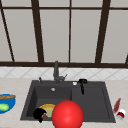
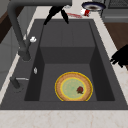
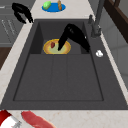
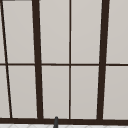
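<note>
I have the left hand [image 1: 39, 114] at the front edge of the dark sink [image 1: 27, 100], just over the rim beside the round yellow-rimmed plate [image 1: 47, 109] that lies flat on the floor of the left basin. In the right side view this hand [image 3: 22, 12] hangs above the pale table [image 3: 17, 45], outside the basin wall, fingers curled downward and gripping nothing. The plate [image 2: 73, 86] carries a small dark red bit [image 2: 80, 89] and sits near the front wall of its basin, with bare floor behind it.

My right hand [image 1: 82, 83] hovers at the back rim of the right basin, close to the dark faucet [image 1: 56, 71], its fingers long and spread, pointing down into the sink [image 3: 75, 35] and touching nothing. The right basin floor beneath it is bare and wide.

A large red ball [image 1: 67, 115] blocks the front middle. A blue dish [image 1: 6, 103] sits on the table at left; a red bottle [image 1: 117, 105] lies at right.
</note>
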`<state>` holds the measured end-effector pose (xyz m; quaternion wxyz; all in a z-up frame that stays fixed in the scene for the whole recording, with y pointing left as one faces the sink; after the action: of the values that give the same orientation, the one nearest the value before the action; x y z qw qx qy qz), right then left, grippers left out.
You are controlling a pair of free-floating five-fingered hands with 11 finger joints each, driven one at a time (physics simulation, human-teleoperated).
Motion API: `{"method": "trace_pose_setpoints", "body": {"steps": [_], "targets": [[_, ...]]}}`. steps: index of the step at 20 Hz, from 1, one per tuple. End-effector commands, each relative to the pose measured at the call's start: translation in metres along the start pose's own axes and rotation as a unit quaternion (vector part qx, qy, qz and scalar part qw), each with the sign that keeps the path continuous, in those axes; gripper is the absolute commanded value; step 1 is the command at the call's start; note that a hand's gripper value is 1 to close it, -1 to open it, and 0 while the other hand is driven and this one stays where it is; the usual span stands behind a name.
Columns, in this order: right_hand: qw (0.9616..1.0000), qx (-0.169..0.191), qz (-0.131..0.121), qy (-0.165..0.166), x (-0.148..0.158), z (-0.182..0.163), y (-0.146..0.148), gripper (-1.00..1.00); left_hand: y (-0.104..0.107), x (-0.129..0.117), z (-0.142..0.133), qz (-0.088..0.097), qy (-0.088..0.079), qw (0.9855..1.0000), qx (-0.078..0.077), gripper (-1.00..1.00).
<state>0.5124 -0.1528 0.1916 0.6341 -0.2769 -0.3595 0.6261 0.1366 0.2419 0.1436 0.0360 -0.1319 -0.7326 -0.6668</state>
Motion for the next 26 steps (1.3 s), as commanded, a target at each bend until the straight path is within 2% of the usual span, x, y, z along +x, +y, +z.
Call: {"method": "trace_pose_setpoints", "body": {"steps": [1, 2, 8, 21, 26], "targets": [[1.0, -0.001, 0.0, 0.0, 0.0, 0.0, 0.0, -1.0, 0.0, 0.0, 0.0, 0.0, 0.0, 1.0, 0.0, 0.0], [1.0, -0.008, 0.003, 0.001, -0.001, 0.0, 0.0, -1.0, 0.0, 0.0, 0.0, 0.0, 0.0, 1.0, 0.0, 0.0], [0.9997, 0.0, 0.014, 0.02, -0.017, 0.036, -0.007, -1.0, 0.0, 0.0, 0.0, 0.0, 0.0, 1.0, 0.0, 0.0], [0.9999, -0.01, 0.0, 0.006, -0.073, 0.134, 0.003, -1.0, 0.0, 0.0, 0.0, 0.0, 0.0, 1.0, 0.0, 0.0], [0.9996, -0.014, -0.008, 0.023, -0.089, 0.161, 0.009, -1.0, 0.0, 0.0, 0.0, 0.0, 0.0, 1.0, 0.0, 0.0]]}}
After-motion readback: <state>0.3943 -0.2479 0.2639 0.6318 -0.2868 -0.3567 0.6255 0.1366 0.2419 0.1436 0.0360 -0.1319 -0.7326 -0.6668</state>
